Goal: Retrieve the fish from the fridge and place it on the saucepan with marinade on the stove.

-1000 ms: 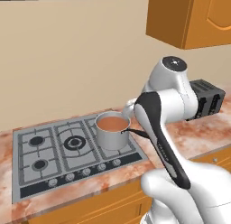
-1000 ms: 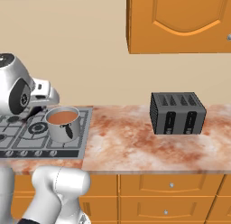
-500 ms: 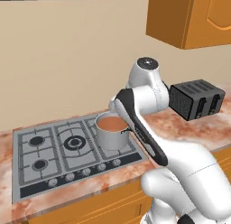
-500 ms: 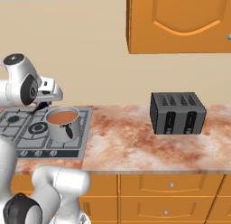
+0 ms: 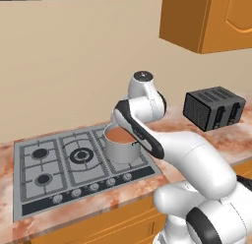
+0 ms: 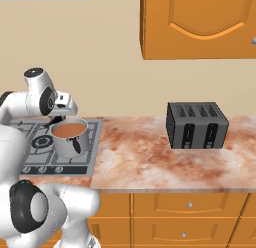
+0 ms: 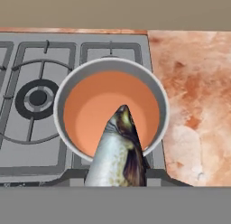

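Gripping the fish (image 7: 118, 151), claw (image 7: 116, 175) clamped, fish nose over the marinade (image 7: 97, 105) in the saucepan (image 7: 61, 99) on the stove (image 7: 27, 51)

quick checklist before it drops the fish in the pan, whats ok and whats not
1. Fish held by the gripper: ok, it sticks out from between the finger tips, head forward.
2. Fish lined up with the saucepan: ok in the hand view, the head points over the marinade.
3. Saucepan seated on the stove: ok, it stands upright on the right side of the cooktop.
4. Marinade in the pan: ok, orange liquid fills it.
5. Height of the fish above the liquid: cannot tell.
6. Toaster out of the way: ok, it stands well off to the right on the counter.
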